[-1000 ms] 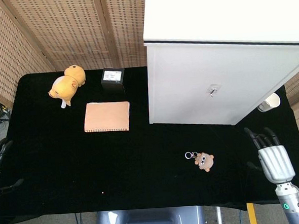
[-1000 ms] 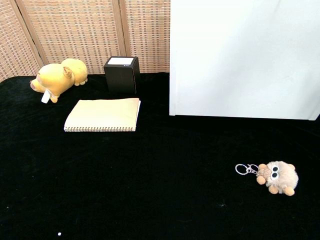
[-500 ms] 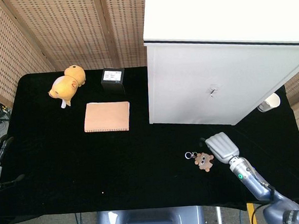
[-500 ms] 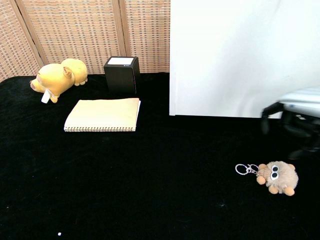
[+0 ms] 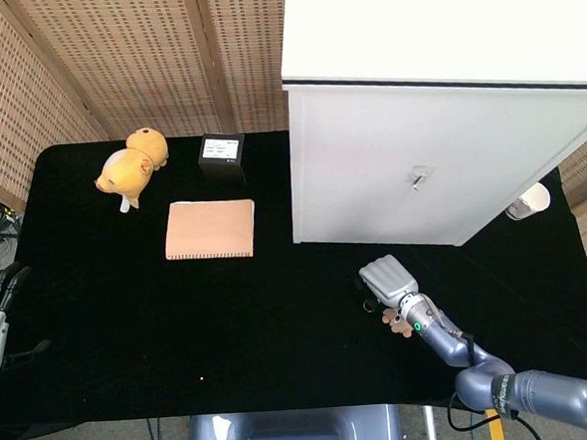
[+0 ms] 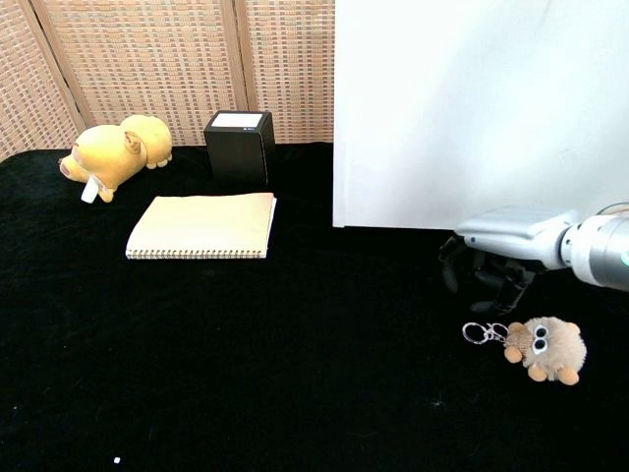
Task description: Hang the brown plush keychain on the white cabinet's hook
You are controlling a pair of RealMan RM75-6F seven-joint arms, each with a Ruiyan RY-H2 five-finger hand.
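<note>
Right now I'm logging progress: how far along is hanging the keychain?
Nothing is done yet. The brown plush keychain lies on the black table. The right hand is down by its metal ring, fingers pointing down, holding nothing. Still left: grasp it, lift it, loop it on the white cabinet's hook.

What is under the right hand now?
In the chest view the right hand is down by the keychain's ring, with the brown plush beside it on the black table. In the head view the hand covers most of the keychain.
</note>
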